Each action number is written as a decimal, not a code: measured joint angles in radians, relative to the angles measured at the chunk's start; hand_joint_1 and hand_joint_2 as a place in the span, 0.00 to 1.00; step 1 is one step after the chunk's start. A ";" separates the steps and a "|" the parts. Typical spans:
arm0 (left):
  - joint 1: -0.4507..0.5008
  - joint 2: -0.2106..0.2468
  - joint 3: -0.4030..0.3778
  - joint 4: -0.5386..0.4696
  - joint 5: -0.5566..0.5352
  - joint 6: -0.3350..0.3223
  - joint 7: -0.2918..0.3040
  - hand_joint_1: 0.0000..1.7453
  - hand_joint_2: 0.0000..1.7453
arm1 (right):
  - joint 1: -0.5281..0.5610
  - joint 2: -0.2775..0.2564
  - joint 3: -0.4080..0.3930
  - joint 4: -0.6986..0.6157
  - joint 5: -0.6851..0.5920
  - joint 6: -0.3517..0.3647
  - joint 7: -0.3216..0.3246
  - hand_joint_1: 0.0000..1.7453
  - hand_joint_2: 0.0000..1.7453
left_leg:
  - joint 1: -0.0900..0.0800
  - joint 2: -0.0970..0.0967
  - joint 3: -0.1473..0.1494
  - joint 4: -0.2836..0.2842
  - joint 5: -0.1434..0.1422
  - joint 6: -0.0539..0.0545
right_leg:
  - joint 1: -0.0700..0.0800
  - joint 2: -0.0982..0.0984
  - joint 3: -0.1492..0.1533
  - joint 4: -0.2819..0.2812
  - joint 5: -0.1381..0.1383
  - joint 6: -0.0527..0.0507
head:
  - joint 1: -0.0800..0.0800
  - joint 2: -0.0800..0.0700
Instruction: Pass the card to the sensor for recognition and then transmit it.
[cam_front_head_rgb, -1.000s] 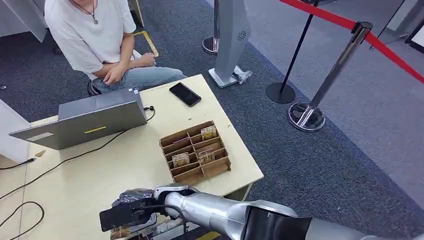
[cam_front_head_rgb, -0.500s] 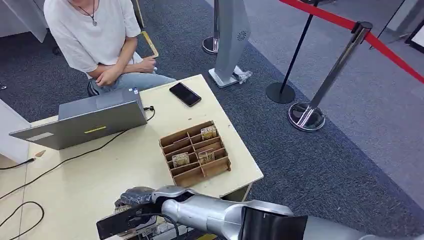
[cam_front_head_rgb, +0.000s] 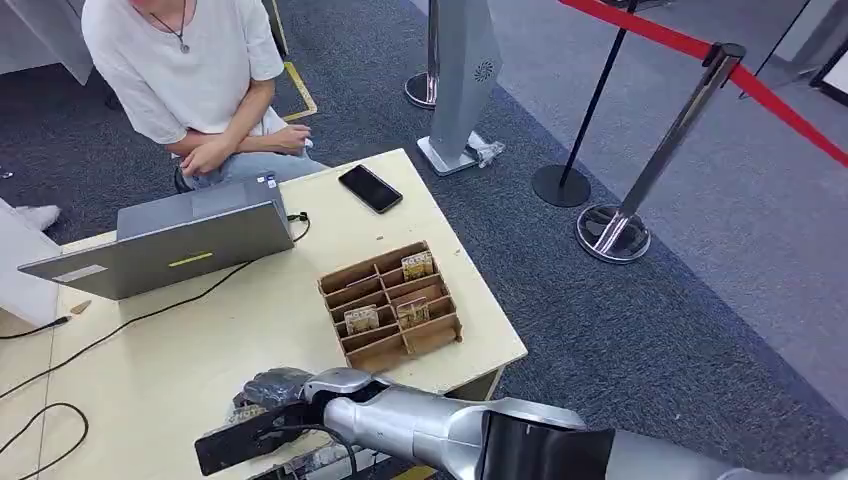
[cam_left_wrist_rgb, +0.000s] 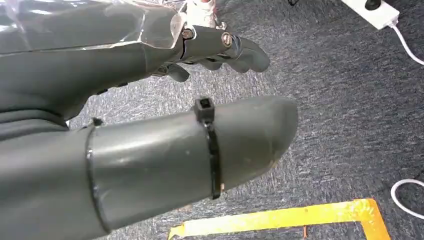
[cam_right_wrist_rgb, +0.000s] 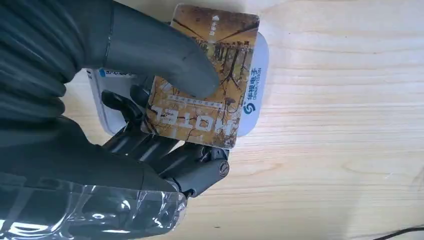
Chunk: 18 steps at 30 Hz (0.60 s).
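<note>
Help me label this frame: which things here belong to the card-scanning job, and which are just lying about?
Job: right hand; hotel card it holds; white card sensor under the card; wooden card tray.

Lying about: laptop, phone, cables, barrier posts, seated person.

Glossy card (cam_right_wrist_rgb: 210, 80), matt wooden table (cam_right_wrist_rgb: 340, 150)

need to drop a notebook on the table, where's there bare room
Bare wood lies between the laptop and the card organizer, crossed by a black cable, and between the phone and the organizer. The near edge is crowded: the right robot hand holds a card over the sensor.
</note>
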 joint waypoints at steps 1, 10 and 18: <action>0.000 0.000 0.000 0.000 0.000 0.000 0.000 0.00 0.00 | -0.001 0.000 0.000 0.001 0.000 -0.003 0.001 1.00 1.00 | 0.000 0.000 0.000 0.000 0.000 0.000 | 0.000 0.000 0.000 0.000 0.000 0.000 | 0.000 0.000; 0.000 0.000 0.000 0.000 -0.010 -0.003 -0.001 0.00 0.00 | -0.014 -0.002 -0.006 0.020 0.019 -0.025 0.043 1.00 1.00 | 0.000 0.000 0.000 0.000 0.000 0.000 | 0.000 0.000 0.000 0.000 0.000 0.000 | 0.000 0.000; 0.000 0.006 -0.003 0.000 -0.039 -0.029 -0.014 0.00 0.00 | -0.023 -0.009 -0.094 0.033 -0.159 0.213 -0.051 1.00 1.00 | 0.000 0.000 0.001 0.000 0.000 0.000 | 0.000 0.000 0.000 0.000 0.000 0.000 | 0.000 0.000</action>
